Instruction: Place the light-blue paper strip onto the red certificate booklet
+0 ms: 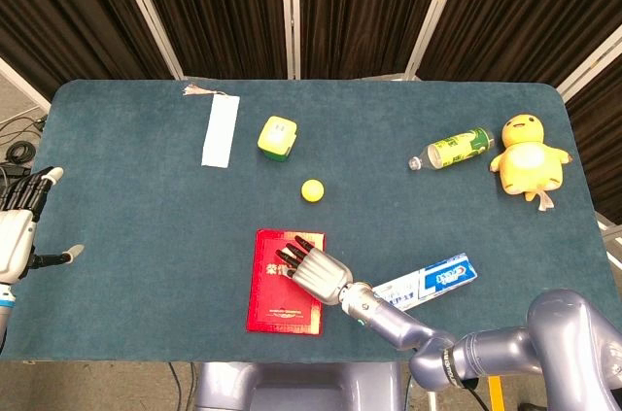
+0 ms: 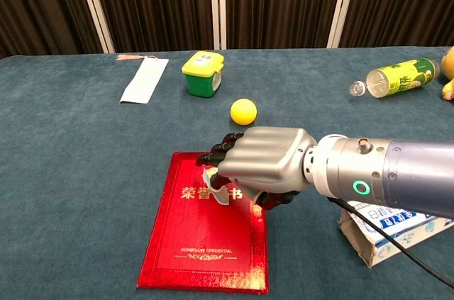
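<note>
Low in the frame, the right hand (image 2: 264,164) curls its fingers onto the glossy red certificate booklet (image 2: 206,240), with something small and pale beneath them; the light-blue paper strip (image 1: 220,130) lies upper left.

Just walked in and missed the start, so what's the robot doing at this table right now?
The right hand is over the red certificate booklet at the near edge of the table, fingers curled toward its cover; something small and pale shows beneath them. The light-blue paper strip lies flat at the far left, untouched. The left hand hangs off the table's left edge, holding nothing.
</note>
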